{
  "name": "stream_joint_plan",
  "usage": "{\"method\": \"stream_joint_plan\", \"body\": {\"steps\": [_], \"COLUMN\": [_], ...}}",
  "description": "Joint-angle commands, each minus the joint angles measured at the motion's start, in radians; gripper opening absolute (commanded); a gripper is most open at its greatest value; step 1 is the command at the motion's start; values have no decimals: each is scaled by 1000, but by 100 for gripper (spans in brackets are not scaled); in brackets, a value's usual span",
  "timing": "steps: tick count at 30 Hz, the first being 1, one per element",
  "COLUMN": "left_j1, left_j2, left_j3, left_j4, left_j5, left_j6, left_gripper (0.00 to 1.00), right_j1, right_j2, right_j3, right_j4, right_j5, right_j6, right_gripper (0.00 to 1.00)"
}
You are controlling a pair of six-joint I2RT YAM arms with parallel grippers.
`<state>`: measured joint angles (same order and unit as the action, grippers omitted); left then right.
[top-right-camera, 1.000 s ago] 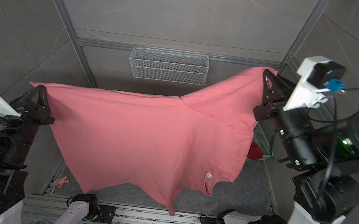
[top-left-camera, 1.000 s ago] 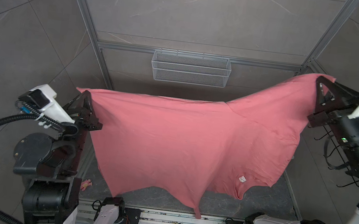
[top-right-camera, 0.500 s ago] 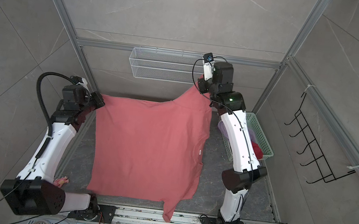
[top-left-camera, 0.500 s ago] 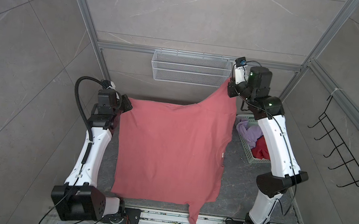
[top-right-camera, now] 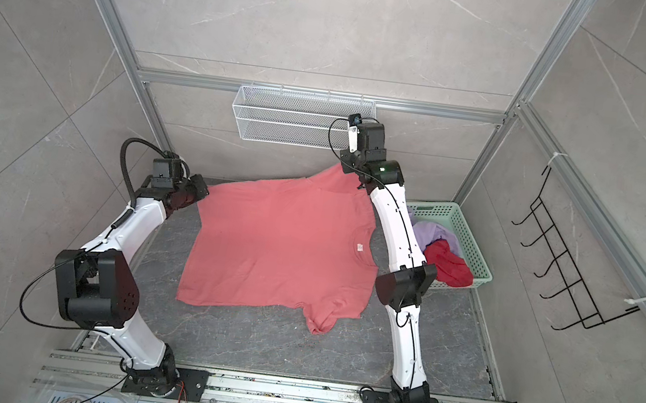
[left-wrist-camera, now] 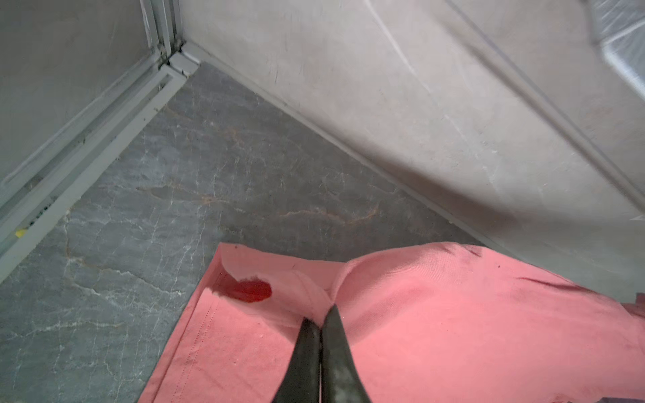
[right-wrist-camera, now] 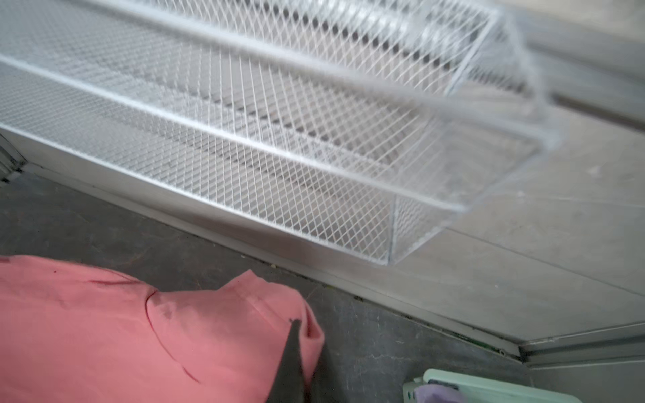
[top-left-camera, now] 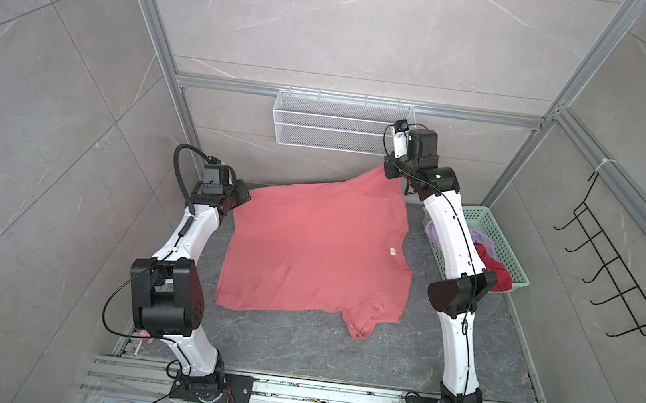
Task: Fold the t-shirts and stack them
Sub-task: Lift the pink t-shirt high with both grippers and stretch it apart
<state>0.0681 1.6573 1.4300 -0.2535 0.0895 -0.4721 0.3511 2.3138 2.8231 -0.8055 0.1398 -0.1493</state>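
Note:
A salmon-pink t-shirt (top-left-camera: pixel 319 252) (top-right-camera: pixel 282 247) lies spread on the grey table, collar and neck label (top-left-camera: pixel 392 251) toward the right, one sleeve (top-left-camera: pixel 360 324) bunched at the near edge. My left gripper (top-left-camera: pixel 244 197) (left-wrist-camera: pixel 321 315) is well above the table at the shirt's far left corner, shut on a pinch of its cloth (left-wrist-camera: pixel 436 331). My right gripper (top-left-camera: pixel 388 170) (right-wrist-camera: pixel 302 326) is shut on the far right corner (right-wrist-camera: pixel 104 331) and holds it raised off the table. A lilac t-shirt (top-right-camera: pixel 434 233) and a deep-red t-shirt (top-right-camera: pixel 447 264) lie crumpled in the basket.
The mint-green basket (top-left-camera: pixel 505 241) stands at the table's right edge, behind my right arm. A white wire mesh shelf (top-left-camera: pixel 338 129) (right-wrist-camera: pixel 279 139) hangs on the back wall just beyond the right gripper. A black hook rack (top-left-camera: pixel 617 280) is on the right wall.
Both arms have come down and back from holding the shirt stretched high. The shirt now lies on the table, and its near sleeve no longer hangs over the front edge.

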Motion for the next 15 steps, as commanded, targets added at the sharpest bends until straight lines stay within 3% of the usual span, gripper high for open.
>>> {"method": "stream_joint_plan", "body": {"steps": [1,4,9,15], "left_j1": [4,5,6,5], "left_j2": [-178,-334,-574,-776], "left_j3": [46,35,46,109], "left_j4": [45,23,-25,-63], "left_j5": [11,-2,-26,-40], "left_j6": [16,33,60,73], "left_gripper": [0,0,0,0], "right_j1": [-4,-2,-1,-1], "right_j2": [-139,-317,-720,-909], "right_j3": [107,35,-309,-259], "right_j4": [-40,-20,194,170], "right_j5": [25,18,-22,-44], "right_j6": [12,3,-23,-67], "right_gripper": [0,0,0,0]}}
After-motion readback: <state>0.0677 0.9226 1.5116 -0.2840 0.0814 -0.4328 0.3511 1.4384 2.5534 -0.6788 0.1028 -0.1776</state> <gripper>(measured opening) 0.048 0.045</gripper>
